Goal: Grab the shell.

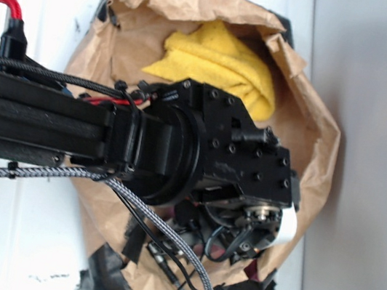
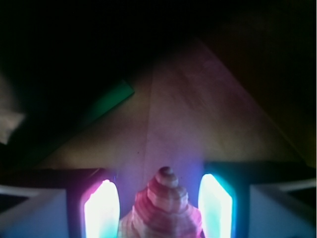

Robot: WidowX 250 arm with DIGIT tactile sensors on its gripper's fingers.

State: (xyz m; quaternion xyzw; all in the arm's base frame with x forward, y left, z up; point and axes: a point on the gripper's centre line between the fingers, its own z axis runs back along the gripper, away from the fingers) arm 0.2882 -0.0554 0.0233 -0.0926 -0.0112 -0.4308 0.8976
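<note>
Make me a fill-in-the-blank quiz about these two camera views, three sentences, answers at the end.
1. In the wrist view, the shell sits ____ the two glowing fingers of the tool.
2. The cloth lying in the paper bag is ____ in color.
3. The flat block beyond the shell is ____.

Answers: between; yellow; green

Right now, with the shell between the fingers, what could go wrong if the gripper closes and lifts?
1. The shell is ridged and tapers, so the glowing fingers may push it out rather than pinch it.
2. Gaps still show on both sides, so the gripper has no grip yet; lifting now would probably leave it behind.
3. The arm works inside a crumpled paper bag, whose walls could snag it.
</note>
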